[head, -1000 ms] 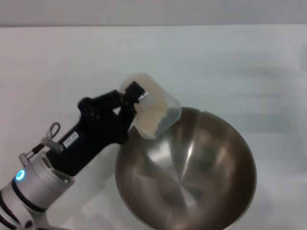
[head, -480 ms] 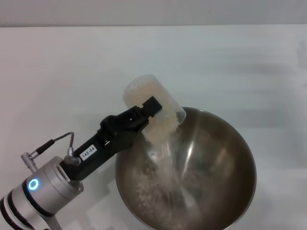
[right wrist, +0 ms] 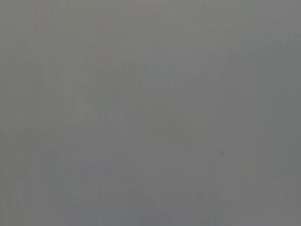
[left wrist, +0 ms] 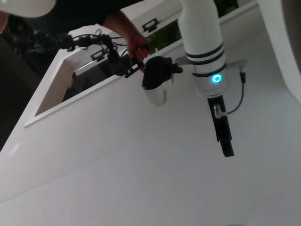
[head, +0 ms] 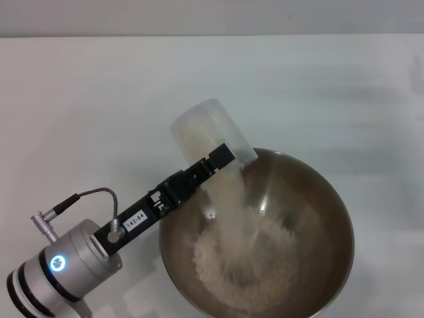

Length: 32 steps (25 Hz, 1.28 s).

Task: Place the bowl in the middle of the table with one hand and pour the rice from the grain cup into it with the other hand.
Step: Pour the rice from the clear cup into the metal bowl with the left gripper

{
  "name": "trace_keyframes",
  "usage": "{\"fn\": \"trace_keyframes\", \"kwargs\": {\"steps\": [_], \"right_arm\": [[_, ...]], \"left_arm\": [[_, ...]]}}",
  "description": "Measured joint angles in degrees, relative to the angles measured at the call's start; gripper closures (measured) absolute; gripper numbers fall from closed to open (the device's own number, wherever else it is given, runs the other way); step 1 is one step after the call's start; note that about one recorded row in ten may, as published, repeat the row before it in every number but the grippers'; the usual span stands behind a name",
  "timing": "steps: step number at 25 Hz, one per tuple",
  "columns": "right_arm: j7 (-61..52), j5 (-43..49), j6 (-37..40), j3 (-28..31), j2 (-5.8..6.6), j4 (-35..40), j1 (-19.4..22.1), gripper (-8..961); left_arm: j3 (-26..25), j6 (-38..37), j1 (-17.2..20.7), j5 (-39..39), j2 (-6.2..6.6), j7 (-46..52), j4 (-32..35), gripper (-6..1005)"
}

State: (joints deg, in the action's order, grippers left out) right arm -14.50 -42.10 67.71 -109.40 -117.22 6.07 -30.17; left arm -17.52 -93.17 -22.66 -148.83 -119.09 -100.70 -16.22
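The steel bowl (head: pixel 334 199) stands on the white table (head: pixel 99 93), at the near middle-right of the head view. My left gripper (head: pixel 213 161) is shut on the clear grain cup (head: pixel 207 132) and holds it tipped mouth-down over the bowl's far left rim. Rice streams from the cup and lies as a pale heap (head: pixel 248 268) in the bottom of the bowl. My right gripper (left wrist: pixel 222 136) shows only far off in the left wrist view, edge-on, below its white arm with a blue light. The right wrist view is blank grey.
The table stretches bare to the left, the far side and the right of the bowl. In the left wrist view, a person's hand (left wrist: pixel 136 44) and some dark equipment show in the background beyond the table.
My left wrist has rolled further, tipping the cup more steeply. Rice has poured out of it. The bowl, empty a second ago, now holds a heap of rice. The bowl has not moved.
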Motion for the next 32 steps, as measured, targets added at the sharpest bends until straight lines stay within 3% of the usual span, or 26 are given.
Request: {"fn": "trace_keyframes", "kwargs": {"steps": [10,32], "right_arm": [[0.0,0.0,0.09,0.0,-0.22,-0.1,0.78,452],[0.0,0.0,0.53,0.0,-0.21,-0.1,1.25,453]], "left_arm": [[1.17,0.57,0.08,-0.06,0.09,-8.1,-0.16,954],[2.14,0.63,1.57,-0.05,0.18,-15.69,-0.51,945]]}}
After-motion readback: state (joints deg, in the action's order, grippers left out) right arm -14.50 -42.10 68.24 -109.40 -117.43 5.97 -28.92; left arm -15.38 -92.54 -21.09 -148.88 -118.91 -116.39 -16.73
